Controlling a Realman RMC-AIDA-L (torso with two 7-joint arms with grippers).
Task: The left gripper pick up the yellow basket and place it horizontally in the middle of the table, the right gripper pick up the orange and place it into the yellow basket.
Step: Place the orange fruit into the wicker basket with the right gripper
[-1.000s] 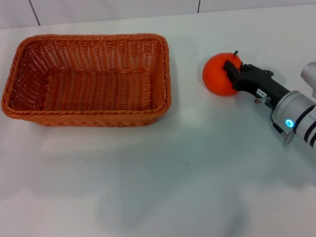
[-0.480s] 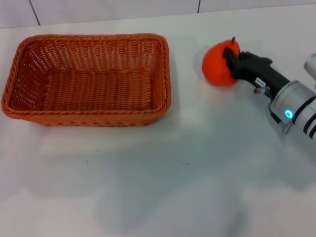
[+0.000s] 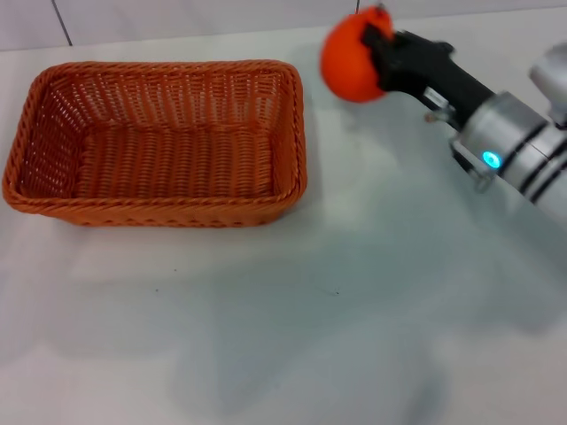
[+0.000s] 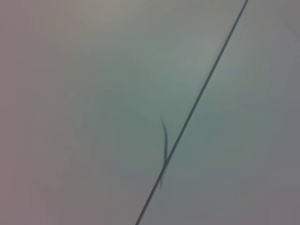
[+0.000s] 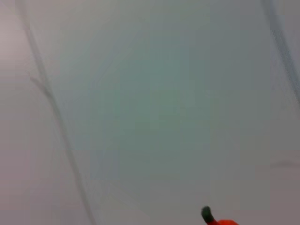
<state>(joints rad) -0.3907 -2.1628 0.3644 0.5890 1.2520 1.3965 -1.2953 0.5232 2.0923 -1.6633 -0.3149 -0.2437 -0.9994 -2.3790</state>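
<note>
The yellow basket [image 3: 159, 142], an orange-brown woven wicker tray, lies lengthwise on the white table [image 3: 292, 328] at the left and holds nothing. My right gripper [image 3: 376, 49] is shut on the orange [image 3: 350, 55] and holds it in the air just right of the basket's far right corner. Its silver-white wrist with the blue light stretches toward the right edge. In the right wrist view only the orange's top and dark stem [image 5: 208, 215] show. My left gripper is out of view; the left wrist view shows only a pale surface with a dark line.
A white wall with dark seams [image 3: 60, 22] runs behind the table's far edge. Bare tabletop lies in front of the basket and under the right arm.
My right gripper has lifted the orange off the table and carried it up and to the left, toward the basket. The basket has not moved.
</note>
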